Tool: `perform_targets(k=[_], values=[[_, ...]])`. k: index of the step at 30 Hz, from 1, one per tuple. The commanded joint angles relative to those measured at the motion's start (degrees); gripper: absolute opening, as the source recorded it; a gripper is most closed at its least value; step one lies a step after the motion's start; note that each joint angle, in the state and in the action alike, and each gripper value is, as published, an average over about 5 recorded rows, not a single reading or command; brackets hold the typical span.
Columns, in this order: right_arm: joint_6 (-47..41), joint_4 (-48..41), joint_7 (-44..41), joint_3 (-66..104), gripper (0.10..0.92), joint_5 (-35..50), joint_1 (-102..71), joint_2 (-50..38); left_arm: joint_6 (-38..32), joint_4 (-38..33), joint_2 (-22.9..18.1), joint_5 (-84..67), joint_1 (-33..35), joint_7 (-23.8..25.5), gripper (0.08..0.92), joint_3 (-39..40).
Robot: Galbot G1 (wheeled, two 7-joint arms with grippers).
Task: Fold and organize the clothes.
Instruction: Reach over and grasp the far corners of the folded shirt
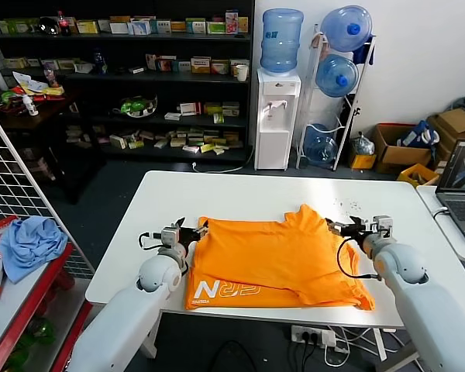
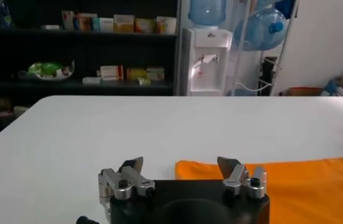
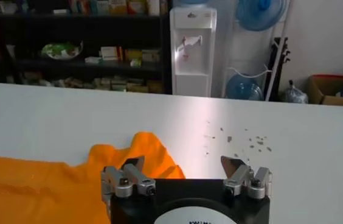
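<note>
The T-shirt (image 1: pixel 275 256) is lying partly folded on the table (image 1: pixel 240 190), lettering near the front edge. The left gripper (image 1: pixel 187 232) and right gripper (image 1: pixel 342 227) are being held wide, empty, beside its edges. A fresh two-sided grasp is probably being called for next.

A white tabletop (image 1: pixel 240 190) carries one bright orange T-shirt (image 1: pixel 283 256), partly folded, lying flat toward the near edge and roughly midway between the left and right edges. White block lettering (image 1: pixel 226 291) shows on its layer nearest the near edge. Small dark specks (image 3: pixel 244 141) dot the surface toward the far right corner.
</note>
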Motion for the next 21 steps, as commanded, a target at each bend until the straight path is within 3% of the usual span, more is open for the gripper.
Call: perform_targets(k=[1, 13, 21], values=[[-0.36, -15.05, -2.39, -2.91, 0.823, -2.93, 10.41, 5.55, 2.75, 11.46, -2.17, -0.81, -8.09, 1.21, 0.823, 1.05], [0.39, -18.71, -4.34, -4.26, 0.812, -5.69, 10.81, 8.51, 4.83, 11.92, -3.82, -0.49, -7.62, 1.43, 0.823, 1.47], [1.69, -19.17, -3.1, -4.13, 0.609, -6.53, 10.69, 9.73, 5.21, 11.27, -3.71, -0.54, -6.55, 2.1, 0.817, 1.42]])
